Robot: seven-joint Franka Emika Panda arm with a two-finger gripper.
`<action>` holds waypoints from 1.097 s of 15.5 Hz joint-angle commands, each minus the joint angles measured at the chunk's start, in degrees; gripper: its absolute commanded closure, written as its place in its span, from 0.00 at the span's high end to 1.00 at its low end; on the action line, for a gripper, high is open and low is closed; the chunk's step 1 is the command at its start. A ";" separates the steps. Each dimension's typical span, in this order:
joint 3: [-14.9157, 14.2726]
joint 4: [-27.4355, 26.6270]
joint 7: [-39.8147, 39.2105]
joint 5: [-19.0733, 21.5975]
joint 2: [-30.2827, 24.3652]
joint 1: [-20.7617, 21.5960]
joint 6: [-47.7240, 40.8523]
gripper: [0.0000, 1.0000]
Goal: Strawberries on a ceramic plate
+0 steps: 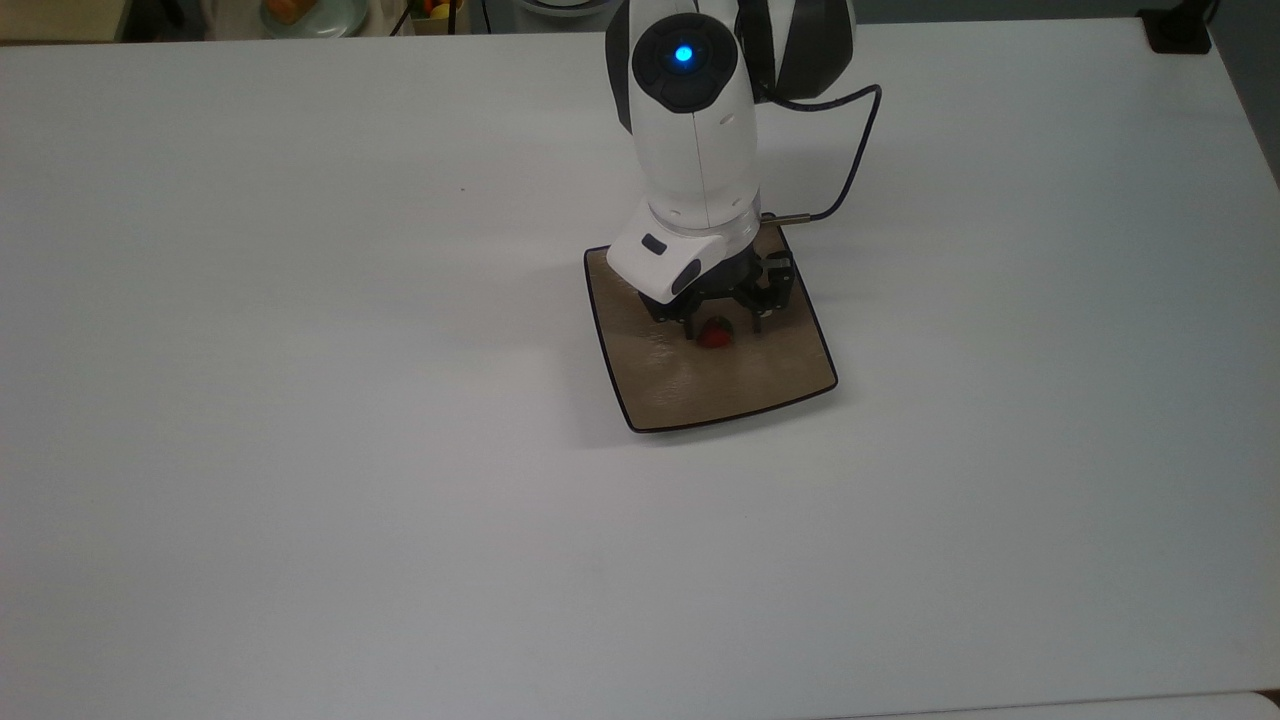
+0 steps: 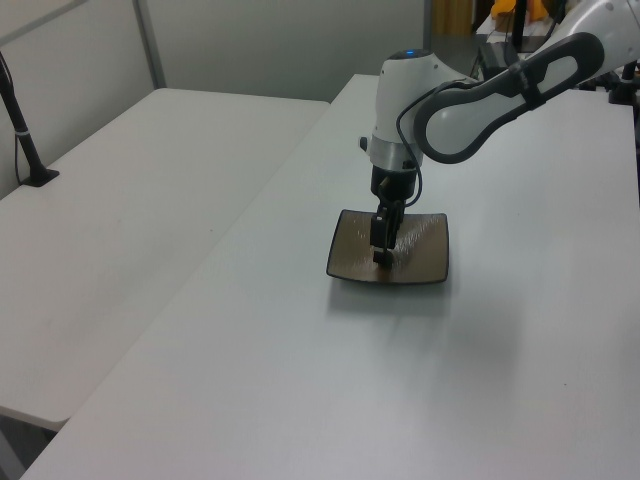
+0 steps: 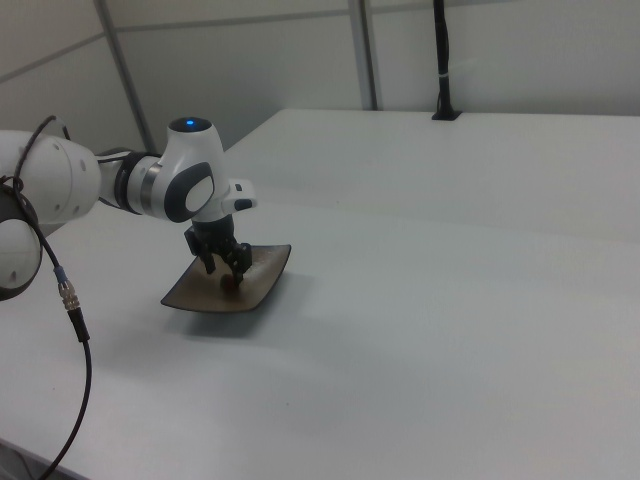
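The tool (image 1: 718,325) stands low over the plate (image 1: 765,385), its fingers spread to either side of the strawberry (image 1: 715,336). The strawberry appears to rest on the plate near its middle; contact cannot be confirmed. The plate sits on the white bench (image 1: 300,450). Judgement: the placing step is at release. The next move calls for a straight lift clear, with the fingers kept apart so the berry is not dragged.

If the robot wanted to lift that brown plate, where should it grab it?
Probably by an upturned side edge of the ceramic plate, coming from the side with one finger above and one below. It is wide, shallow and lies flat, so only the thin raised rim fits. The gripper and strawberry sit over its middle.
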 commanded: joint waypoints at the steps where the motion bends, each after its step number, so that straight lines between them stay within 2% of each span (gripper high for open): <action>1: -0.07 -0.61 0.25 0.44 -0.69 0.41 1.37 1.00; 5: -0.07 0.00 0.34 -1.31 -4.02 0.58 -1.26 1.00; 9: -0.08 0.18 0.43 -9.56 -11.31 0.41 -13.46 1.00; 10: -0.16 0.62 0.43 -9.93 -14.55 -0.03 -17.66 1.00; 13: -0.69 2.20 0.34 -10.37 -19.31 -1.17 -26.64 1.00; 17: -0.69 3.34 0.43 -10.55 -26.07 -4.16 -34.48 1.00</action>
